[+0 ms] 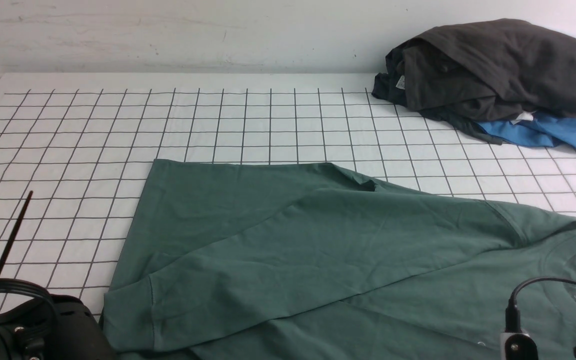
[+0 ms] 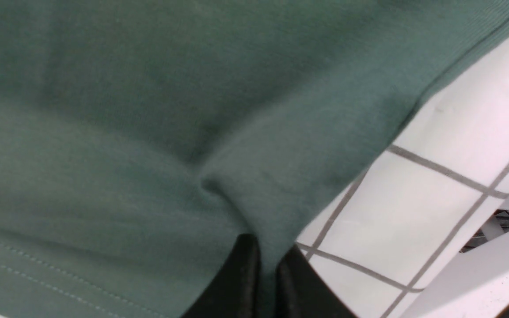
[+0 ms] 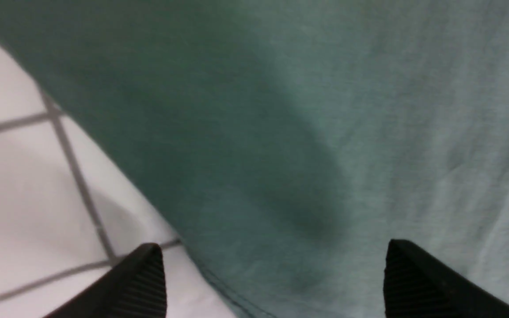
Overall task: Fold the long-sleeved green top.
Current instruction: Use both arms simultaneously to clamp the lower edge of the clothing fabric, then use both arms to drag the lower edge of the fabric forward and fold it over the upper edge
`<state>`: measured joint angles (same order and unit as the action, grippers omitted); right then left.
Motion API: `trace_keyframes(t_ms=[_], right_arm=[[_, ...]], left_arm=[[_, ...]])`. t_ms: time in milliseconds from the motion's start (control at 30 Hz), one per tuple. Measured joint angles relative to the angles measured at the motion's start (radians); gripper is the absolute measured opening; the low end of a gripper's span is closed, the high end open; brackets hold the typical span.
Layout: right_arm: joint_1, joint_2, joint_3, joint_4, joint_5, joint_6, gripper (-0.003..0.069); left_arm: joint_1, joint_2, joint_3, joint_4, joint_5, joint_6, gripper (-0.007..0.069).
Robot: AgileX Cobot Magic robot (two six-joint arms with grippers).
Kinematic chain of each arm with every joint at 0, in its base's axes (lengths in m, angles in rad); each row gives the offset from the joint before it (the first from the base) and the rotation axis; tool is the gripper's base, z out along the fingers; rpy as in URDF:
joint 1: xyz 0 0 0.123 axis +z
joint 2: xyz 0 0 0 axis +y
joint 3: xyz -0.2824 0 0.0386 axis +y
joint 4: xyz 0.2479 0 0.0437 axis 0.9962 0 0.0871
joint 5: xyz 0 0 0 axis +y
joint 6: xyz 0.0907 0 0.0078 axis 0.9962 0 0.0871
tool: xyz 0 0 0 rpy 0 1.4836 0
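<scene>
Fabric of the green long-sleeved top (image 1: 318,240) fills the front view's lower half; left gripper (image 2: 267,252) pinches a fold of it; right gripper (image 3: 273,245) gapes wide, holding nothing.

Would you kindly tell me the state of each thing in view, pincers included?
green long-sleeved top: spread flat, one sleeve folded across the body.
dark grey garment: crumpled in a heap, far right.
blue garment: crumpled, partly under the dark grey garment.
left pincer: shut on a fold of the top.
right pincer: open above the top's edge, holding nothing.
</scene>
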<state>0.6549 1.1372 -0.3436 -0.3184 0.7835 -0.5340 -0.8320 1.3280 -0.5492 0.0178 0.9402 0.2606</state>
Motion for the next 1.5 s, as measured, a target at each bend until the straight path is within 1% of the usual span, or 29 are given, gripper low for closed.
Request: trace_keyframes(t_ms=[33,133,200,267,300,333,367,400,433,467,500,533,633,733,833,900,967,1067,1167,1300,1333,1500], right_arm=[[0.000,0.000,0.000,-0.011,-0.005,0.000,0.0583],[0.000,0.012,0.000,-0.006,-0.031,0.000,0.0494],[0.000,0.026,0.000,0.004,-0.037,0.000,0.0459],[0.000,0.064,0.000,0.020,-0.044,0.000,0.0370],[0.000,0.068,0.000,0.023,-0.041,-0.001,0.0353],[0.000,0.071,0.000,0.026,-0.040,-0.004,0.0318],[0.000,0.077,-0.003,0.031,-0.036,-0.012,0.0228],[0.000,0.080,-0.007,0.031,-0.033,-0.017,0.0206],[0.000,0.081,-0.017,0.028,-0.024,-0.025,0.0146],[0.000,0.082,-0.041,0.024,0.002,-0.034,0.0069],[0.000,0.082,-0.041,0.024,0.002,-0.034,0.0061],[0.000,0.083,-0.083,0.019,0.038,-0.046,0.0021],[-0.005,0.088,-0.165,0.015,0.094,-0.089,0.0011],[-0.047,0.091,-0.241,0.022,0.123,-0.141,0.0010],[-0.107,0.093,-0.303,0.045,0.127,-0.188,0.0010],[-0.186,0.115,-0.371,0.090,0.133,-0.255,0.0010],[-0.243,0.143,-0.430,0.131,0.139,-0.314,0.0010],[-0.313,0.204,-0.514,0.201,0.153,-0.374,0.0010],[-0.356,0.293,-0.633,0.279,0.181,-0.419,0.0010],[-0.388,0.414,-0.792,0.328,0.220,-0.440,0.0010],[-0.389,0.414,-0.800,0.329,0.222,-0.442,0.0010],[-0.423,0.573,-0.995,0.359,0.296,-0.445,0.0010]], left_arm=[[0.000,0.000,0.000,0.000,0.000,0.000,0.0002],[0.000,0.000,0.000,0.000,0.000,0.000,0.0002],[0.000,0.000,0.000,0.000,0.000,0.000,0.0002],[0.000,0.000,0.000,0.000,0.000,0.000,0.0002],[0.000,0.000,0.000,0.000,0.000,0.000,0.0002],[0.000,0.000,0.000,0.000,0.000,0.000,0.0002],[0.000,0.000,0.000,0.000,0.002,0.000,0.0002],[0.000,0.000,0.000,0.000,0.006,-0.001,0.0002],[0.000,-0.001,0.000,0.000,0.018,-0.001,0.0002],[0.000,-0.005,0.000,0.001,0.045,-0.002,0.0002],[0.000,-0.007,0.000,0.001,0.045,-0.002,0.0002],[0.000,-0.021,-0.009,0.015,0.082,-0.006,0.0002],[0.020,-0.048,-0.048,0.055,0.114,-0.009,0.0004],[0.099,-0.054,-0.117,0.102,0.128,-0.005,0.0015],[0.180,-0.052,-0.192,0.119,0.131,0.025,0.0017],[0.283,-0.042,-0.292,0.120,0.131,0.085,0.0017],[0.362,-0.019,-0.374,0.114,0.131,0.143,0.0017],[0.446,0.044,-0.506,0.090,0.132,0.206,0.0017],[0.513,0.133,-0.646,0.078,0.144,0.250,0.0017],[0.553,0.259,-0.822,0.080,0.170,0.268,0.0017],[0.554,0.266,-0.830,0.081,0.171,0.269,0.0017],[0.582,0.414,-1.006,0.088,0.200,0.301,0.0017]])
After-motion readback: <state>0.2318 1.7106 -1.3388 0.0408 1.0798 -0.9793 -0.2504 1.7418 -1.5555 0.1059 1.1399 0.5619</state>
